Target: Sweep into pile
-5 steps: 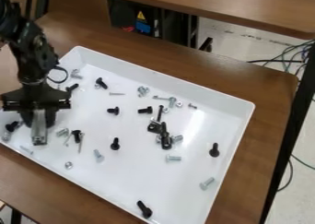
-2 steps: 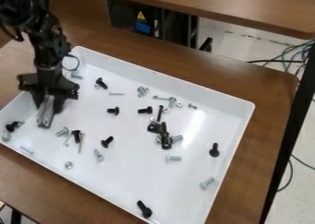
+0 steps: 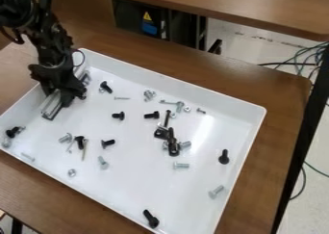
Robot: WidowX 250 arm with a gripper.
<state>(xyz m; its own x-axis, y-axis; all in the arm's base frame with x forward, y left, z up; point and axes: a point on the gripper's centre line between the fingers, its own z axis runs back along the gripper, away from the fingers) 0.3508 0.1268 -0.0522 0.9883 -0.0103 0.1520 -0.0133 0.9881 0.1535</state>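
Tray [image 3: 147, 194] on brown table [image 3: 276, 117] | cables [image 3: 292, 63] on pale floor [image 3: 241, 45] | gripper [image 3: 57, 94] clamped on metal bar [image 3: 51, 107], apparently

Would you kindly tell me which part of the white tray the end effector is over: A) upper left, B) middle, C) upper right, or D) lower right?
A, since the end effector hangs over the upper left of the tray, holding a silvery metal piece.

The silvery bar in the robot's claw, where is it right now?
In the camera view, the silvery bar is at the left, held slanting in the gripper, over the white tray near its left wall.
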